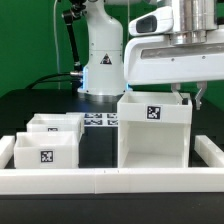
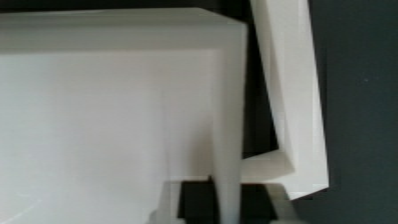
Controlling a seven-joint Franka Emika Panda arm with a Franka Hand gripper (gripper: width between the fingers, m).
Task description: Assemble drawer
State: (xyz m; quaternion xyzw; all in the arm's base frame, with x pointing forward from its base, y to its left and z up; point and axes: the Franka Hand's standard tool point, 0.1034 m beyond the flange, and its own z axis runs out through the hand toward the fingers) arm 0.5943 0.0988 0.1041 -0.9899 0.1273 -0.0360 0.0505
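The tall white drawer box, with a marker tag on its front, stands right of centre in the exterior view. My gripper comes down onto its right top edge, near the front. In the wrist view the box's pale inner face fills most of the picture. One thin upright wall of the box runs between my two dark fingers. My gripper is shut on that wall. Two low white drawer trays sit on the exterior view's left, apart from the box.
A white rail borders the work area along the front and both sides. The marker board lies flat between the trays and the box. The robot base stands behind. A white bar lies close beside the gripped wall.
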